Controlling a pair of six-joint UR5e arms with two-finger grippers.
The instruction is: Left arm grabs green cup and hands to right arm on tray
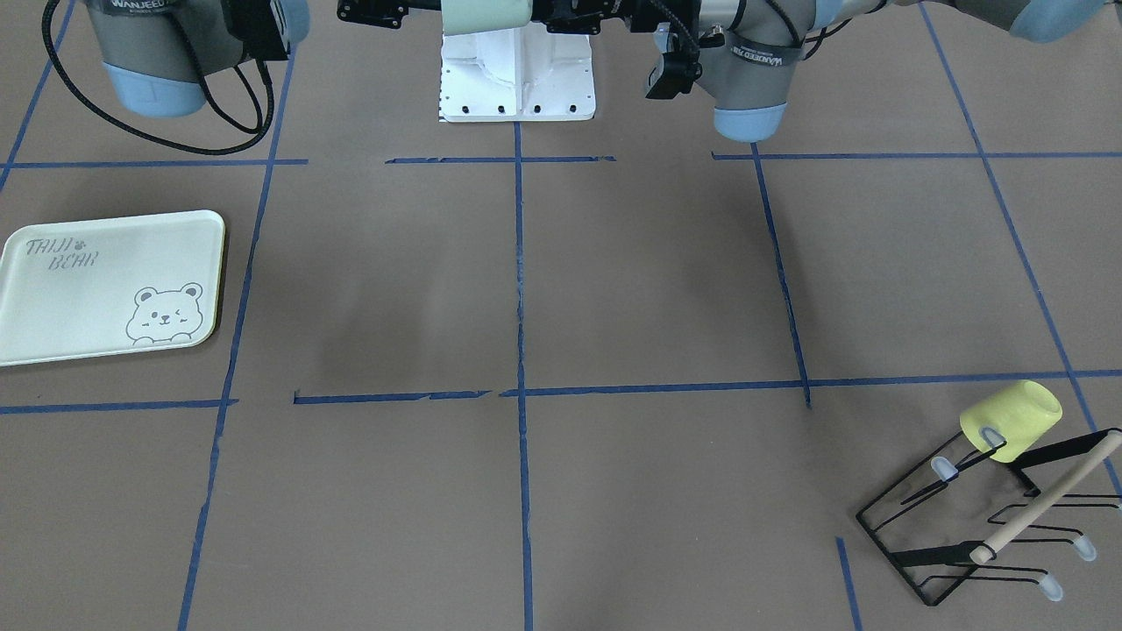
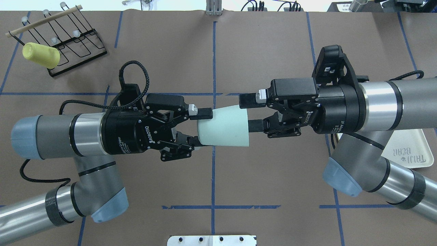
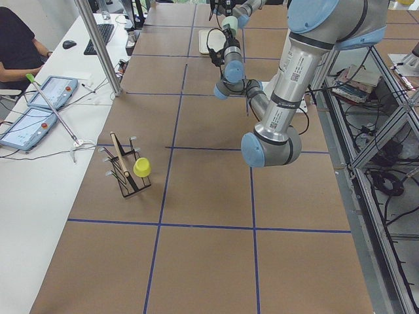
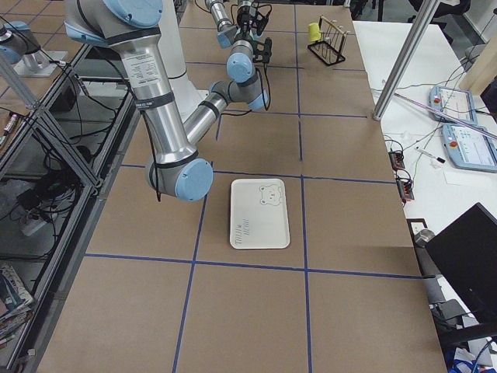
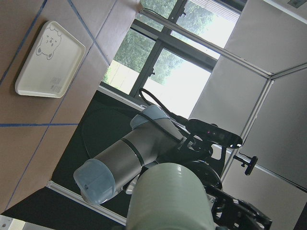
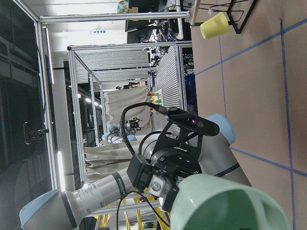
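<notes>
The green cup (image 2: 223, 126) lies on its side in the air above the table's middle, its mouth toward my right arm. My left gripper (image 2: 204, 127) is shut on its narrow base. My right gripper (image 2: 245, 113) is open at the cup's rim, with one finger outside the wall and the other at the mouth. A gap shows between the fingers and the wall. The cup's base fills the bottom of the left wrist view (image 5: 172, 199) and its mouth the right wrist view (image 6: 225, 206). The tray (image 1: 105, 289) lies flat and bare on the table, partly under my right arm (image 2: 409, 150).
A yellow cup (image 2: 41, 55) hangs on a black wire rack (image 2: 65, 37) with a wooden bar, at the far corner on my left side. The white base plate (image 1: 517, 79) sits between the arms. Blue tape lines cross the brown table.
</notes>
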